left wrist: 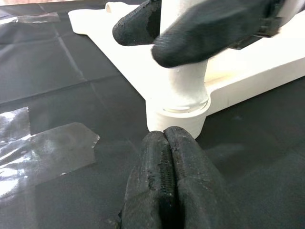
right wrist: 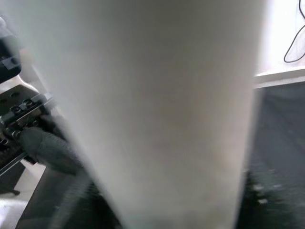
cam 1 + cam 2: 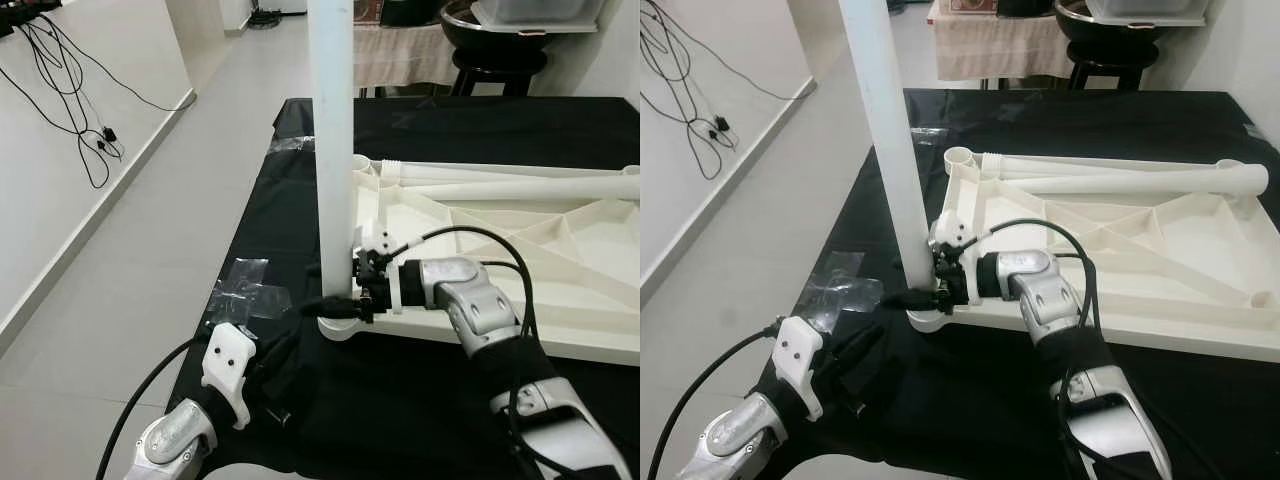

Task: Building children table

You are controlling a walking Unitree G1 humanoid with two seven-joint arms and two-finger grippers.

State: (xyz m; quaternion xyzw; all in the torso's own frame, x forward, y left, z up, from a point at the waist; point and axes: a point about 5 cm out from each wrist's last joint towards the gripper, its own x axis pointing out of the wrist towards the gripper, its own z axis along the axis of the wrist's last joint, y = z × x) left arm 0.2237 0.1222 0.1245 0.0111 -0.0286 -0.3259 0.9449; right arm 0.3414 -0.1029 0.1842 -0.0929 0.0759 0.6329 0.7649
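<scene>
Right gripper [image 3: 340, 305] clamped on upright table leg [image 3: 333, 150], centre frame; left gripper [image 1: 167, 143] clenched empty (lower left) beside tabletop [image 3: 560, 250].

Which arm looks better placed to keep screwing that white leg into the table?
The right. Its claw is clamped around the upright leg near the corner socket, while the left claw is shut on the black cloth, holding nothing.
</scene>
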